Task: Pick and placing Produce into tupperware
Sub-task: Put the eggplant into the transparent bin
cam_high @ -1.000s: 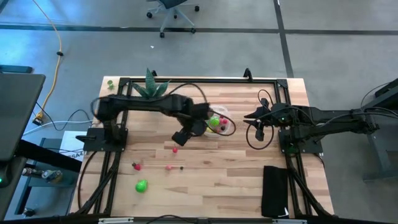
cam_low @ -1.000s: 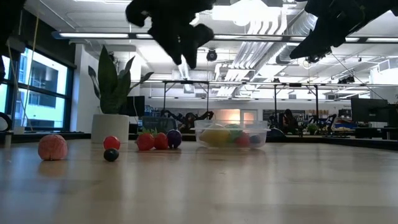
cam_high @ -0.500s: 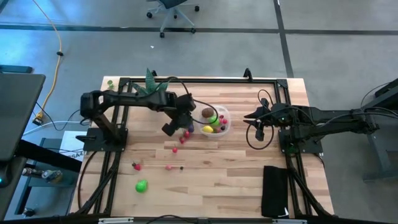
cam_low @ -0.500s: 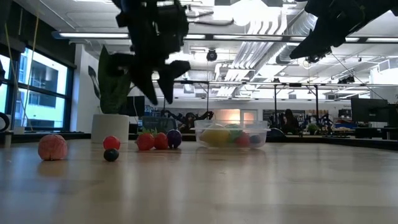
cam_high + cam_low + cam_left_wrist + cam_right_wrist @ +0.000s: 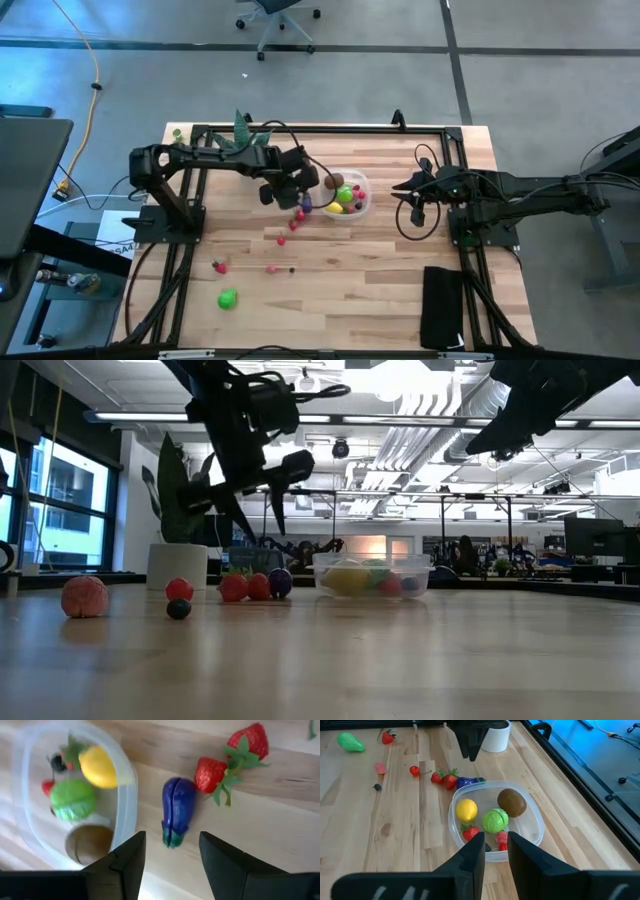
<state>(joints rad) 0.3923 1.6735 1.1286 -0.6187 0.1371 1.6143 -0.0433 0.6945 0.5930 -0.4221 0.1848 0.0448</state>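
Note:
The clear tupperware [image 5: 349, 195] [image 5: 496, 821] stands mid-table and holds a lemon [image 5: 98, 766], a green round piece [image 5: 72, 800], a kiwi [image 5: 90, 842] and small red pieces. Just left of it a purple piece [image 5: 177, 810] and two strawberries [image 5: 210, 774] lie on the wood. More produce lies nearer: a strawberry [image 5: 218, 267], a dark berry [image 5: 292, 268] and a green piece [image 5: 228, 298]. My left gripper [image 5: 283, 190] [image 5: 172, 865] hangs open above the purple piece, touching nothing. My right gripper [image 5: 405, 187] [image 5: 496, 855] waits right of the tupperware, fingers narrowly apart.
A spiky green plant in a white pot [image 5: 243, 140] [image 5: 177, 565] stands at the far left, close behind my left arm. A black object [image 5: 443, 305] lies at the near right. Bare wood stretches across the near middle and right of the table [image 5: 360, 290].
My left gripper has swung from over the table left of the tupperware toward the far-left, has turned, and has come down; it now hangs over the purple piece. The arm no longer covers the tupperware, and the kiwi shows inside it.

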